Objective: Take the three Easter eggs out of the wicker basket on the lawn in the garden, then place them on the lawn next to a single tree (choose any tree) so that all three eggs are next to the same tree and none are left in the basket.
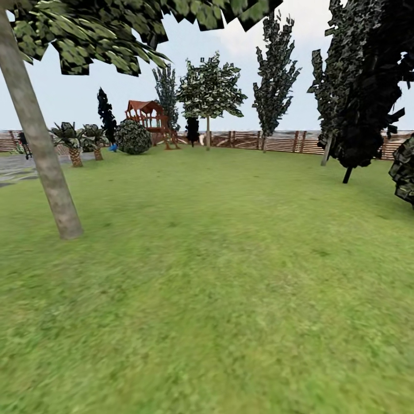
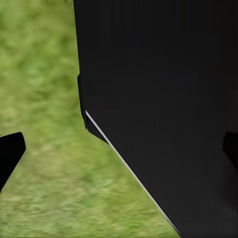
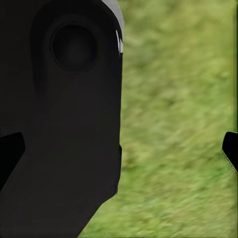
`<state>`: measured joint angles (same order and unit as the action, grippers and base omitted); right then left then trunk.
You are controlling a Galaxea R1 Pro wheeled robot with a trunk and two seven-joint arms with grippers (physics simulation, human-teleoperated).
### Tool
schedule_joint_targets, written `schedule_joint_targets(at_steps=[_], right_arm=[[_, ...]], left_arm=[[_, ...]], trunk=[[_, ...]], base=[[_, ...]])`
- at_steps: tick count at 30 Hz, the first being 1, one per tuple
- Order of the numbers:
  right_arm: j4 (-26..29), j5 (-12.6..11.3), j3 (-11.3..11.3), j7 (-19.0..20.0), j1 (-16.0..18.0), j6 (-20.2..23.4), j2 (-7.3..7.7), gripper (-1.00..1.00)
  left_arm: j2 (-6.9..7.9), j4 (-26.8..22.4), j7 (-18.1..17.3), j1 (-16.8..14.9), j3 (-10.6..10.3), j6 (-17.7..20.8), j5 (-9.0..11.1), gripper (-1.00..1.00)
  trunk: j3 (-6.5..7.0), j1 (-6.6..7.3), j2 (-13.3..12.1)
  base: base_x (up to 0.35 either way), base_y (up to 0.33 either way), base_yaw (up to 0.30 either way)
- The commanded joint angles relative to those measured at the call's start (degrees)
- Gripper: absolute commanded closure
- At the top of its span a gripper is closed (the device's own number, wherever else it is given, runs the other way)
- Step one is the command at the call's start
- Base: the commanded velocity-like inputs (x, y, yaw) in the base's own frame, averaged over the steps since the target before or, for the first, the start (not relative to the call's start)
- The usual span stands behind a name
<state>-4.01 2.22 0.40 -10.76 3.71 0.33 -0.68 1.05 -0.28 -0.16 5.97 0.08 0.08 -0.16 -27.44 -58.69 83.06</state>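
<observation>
Since nothing's been grabbed so far as I can see: looks like the search stage, all three eggs left to move
Far left: tall tree with a leaning grey-brown trunk (image 1: 43,155)
Middle: wide mottled green lawn (image 1: 218,276), red wooden playhouse (image 1: 148,118) and dark slatted fence (image 1: 276,141) way back
Basket and eggs: can't say where from here
Left gripper (image 2: 121,153): fingertips spread wide, nothing between, black robot body behind
Right gripper (image 3: 121,151): same, wide apart, holding nothing
</observation>
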Motion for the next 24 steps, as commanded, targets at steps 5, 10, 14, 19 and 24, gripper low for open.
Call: schedule_joint_targets(at_steps=[5, 10, 14, 19, 24], right_arm=[[-0.13, 0.24, 0.03, -0.23, 0.07, 0.02, -0.02, -1.00], [-0.13, 0.25, 0.03, -0.23, 0.07, 0.02, -0.02, -1.00], [-0.13, 0.25, 0.03, -0.23, 0.07, -0.04, -0.02, -1.00], [-0.13, 0.25, 0.03, -0.23, 0.07, -0.06, -0.02, -1.00], [-0.13, 0.24, 0.03, -0.23, 0.07, -0.06, -0.02, -1.00]], left_arm=[[0.01, -0.03, -0.02, -0.02, 0.01, 0.01, -0.02, -1.00], [0.01, -0.04, -0.02, 0.00, 0.01, 0.01, -0.02, -1.00], [0.01, -0.02, -0.02, 0.00, 0.01, 0.01, -0.02, -1.00], [0.01, -0.04, -0.02, -0.04, 0.01, 0.01, -0.02, -1.00], [0.01, 0.01, -0.02, -0.01, 0.01, 0.01, -0.02, -1.00]], trunk=[[-0.04, -0.03, 0.02], [-0.04, -0.03, 0.02], [-0.04, -0.03, 0.02], [-0.04, -0.03, 0.02], [-0.04, -0.03, 0.02]], base=[[0.335, 0.000, 0.000], [0.335, 0.000, 0.000], [0.335, 0.000, -0.071], [0.336, 0.000, -0.262], [0.335, 0.000, -0.273]])
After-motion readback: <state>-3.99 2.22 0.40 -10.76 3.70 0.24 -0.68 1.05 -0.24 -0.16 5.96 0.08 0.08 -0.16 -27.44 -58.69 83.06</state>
